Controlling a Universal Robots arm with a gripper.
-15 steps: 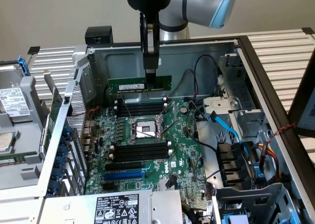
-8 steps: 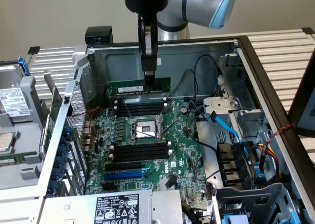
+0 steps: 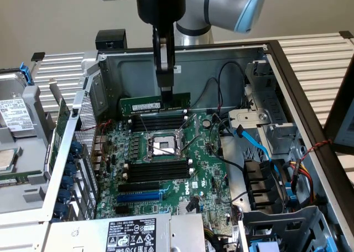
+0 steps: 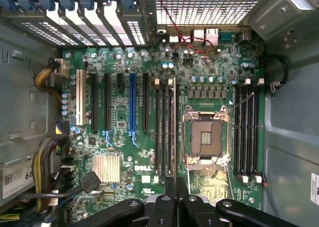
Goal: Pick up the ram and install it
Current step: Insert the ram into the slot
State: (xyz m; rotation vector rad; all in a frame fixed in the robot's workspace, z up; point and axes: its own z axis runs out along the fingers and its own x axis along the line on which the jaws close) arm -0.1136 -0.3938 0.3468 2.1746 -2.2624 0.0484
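Gripper (image 3: pixel 166 94) clamped on the ram (image 3: pixel 141 104), held on edge, long axis parallel to memory slots (image 3: pixel 157 122)

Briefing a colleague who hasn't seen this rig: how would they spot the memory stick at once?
In the open computer case, find the silver processor socket mid-board. Just beyond it, toward the case's back wall, the end effector pinches the memory stick on edge by the black slots. Unlike those slots, it is green with a white label.
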